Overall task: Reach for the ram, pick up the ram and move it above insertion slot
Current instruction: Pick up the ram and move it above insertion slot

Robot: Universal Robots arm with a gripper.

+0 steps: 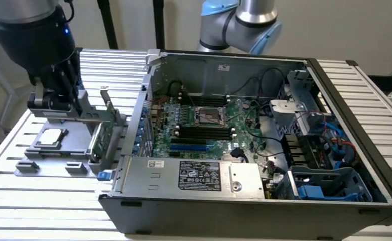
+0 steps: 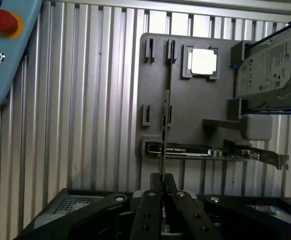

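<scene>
the gripper [image 2: 161, 189] is closing its two dark fingers on the near end of the ram [image 2: 164, 125], which is showing edge-on in the wrist view as a thin dark line running up the middle of the frame, standing on its long edge in the small clips of the grey fixture plate [image 2: 195, 105]. in the exterior view the gripper [image 1: 56, 103] is sitting at the middle left of the frame, low over that same plate.

the ram is looking light, thin and stiff, and, by my judgement, brittle if bent sideways; the flat faces near the top edge are the sensible place to pinch, away from the contact edge, and the fingers are meeting it about there.

on the plate, a square processor [image 2: 204, 61] is lying at upper centre right, a silver hard drive [image 2: 268, 67] at the upper right, and a green expansion card with a metal bracket [image 2: 220, 151] at the lower centre right, just beside the ram's near end. the table [image 2: 85, 100] is made of ribbed aluminium slats. the open computer case [image 1: 249, 145] is taking the centre and right of the exterior view, its black memory slots [image 1: 203, 131] lying mid-board with cables close by, so room there is looking tight.
</scene>
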